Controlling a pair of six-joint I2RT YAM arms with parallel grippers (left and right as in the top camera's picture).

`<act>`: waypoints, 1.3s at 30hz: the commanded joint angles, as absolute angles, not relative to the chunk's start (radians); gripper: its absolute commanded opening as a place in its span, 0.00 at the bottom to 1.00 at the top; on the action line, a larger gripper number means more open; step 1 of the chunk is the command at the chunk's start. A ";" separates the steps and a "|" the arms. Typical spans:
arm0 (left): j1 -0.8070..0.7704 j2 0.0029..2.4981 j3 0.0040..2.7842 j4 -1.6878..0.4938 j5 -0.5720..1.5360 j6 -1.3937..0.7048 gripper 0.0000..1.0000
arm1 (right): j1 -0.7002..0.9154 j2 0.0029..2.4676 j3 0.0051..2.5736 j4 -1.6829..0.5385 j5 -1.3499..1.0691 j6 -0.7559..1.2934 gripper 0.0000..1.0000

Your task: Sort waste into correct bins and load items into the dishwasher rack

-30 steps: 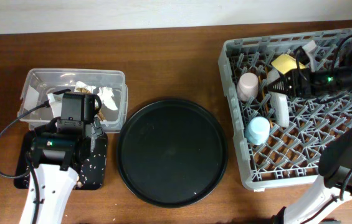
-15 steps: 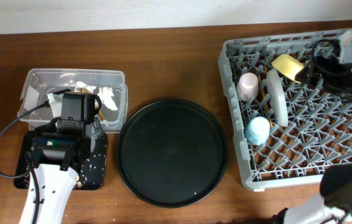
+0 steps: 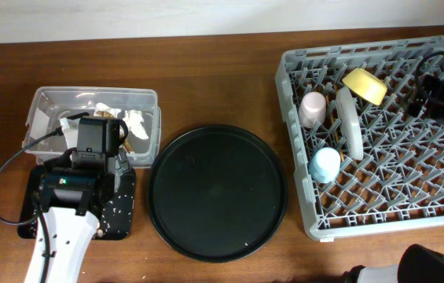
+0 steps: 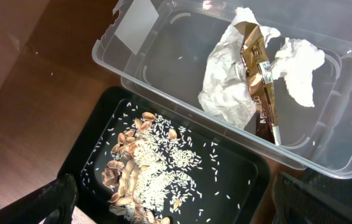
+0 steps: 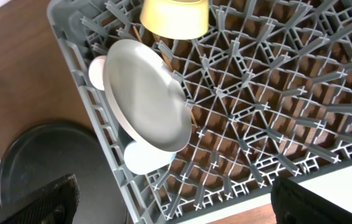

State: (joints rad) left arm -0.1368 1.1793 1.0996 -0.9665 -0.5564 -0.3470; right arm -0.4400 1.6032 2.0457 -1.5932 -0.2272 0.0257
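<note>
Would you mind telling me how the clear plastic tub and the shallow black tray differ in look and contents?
The clear tub is see-through with tall walls; the black tray is opaque and shallow. The clear tub holds a crumpled white napkin and a brown-gold wrapper, while the black tray holds pale food scraps, rice-like grains and shell bits. Both are rectangular, sit next to each other on the table and hold waste.

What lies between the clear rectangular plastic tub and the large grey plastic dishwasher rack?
The big round black tray fills that stretch, as the overhead view shows.
</note>
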 commanded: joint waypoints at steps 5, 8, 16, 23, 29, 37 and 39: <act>-0.134 1.179 1.100 -0.967 -0.556 -0.340 0.99 | -0.439 1.612 2.055 -1.593 -0.208 0.039 0.99; -0.134 1.179 1.100 -0.967 -0.556 -0.340 0.99 | -0.438 1.618 2.054 -1.592 -0.208 0.039 0.99; -0.134 1.179 1.100 -0.967 -0.556 -0.340 0.99 | -0.438 1.413 2.054 -1.592 -0.208 0.039 0.99; -0.134 1.179 1.100 -0.967 -0.556 -0.340 0.99 | -0.366 1.134 2.054 -1.593 -0.208 0.039 0.99; -0.134 1.179 1.100 -0.967 -0.556 -0.340 0.99 | -0.210 0.928 2.047 -1.571 -0.157 0.019 0.99; -0.134 1.179 1.100 -0.967 -0.556 -0.340 0.99 | -0.083 0.504 1.505 -1.118 -0.187 0.017 0.99; -0.134 1.179 1.100 -0.967 -0.556 -0.340 0.99 | -0.083 0.383 1.297 -0.952 -0.215 0.017 0.99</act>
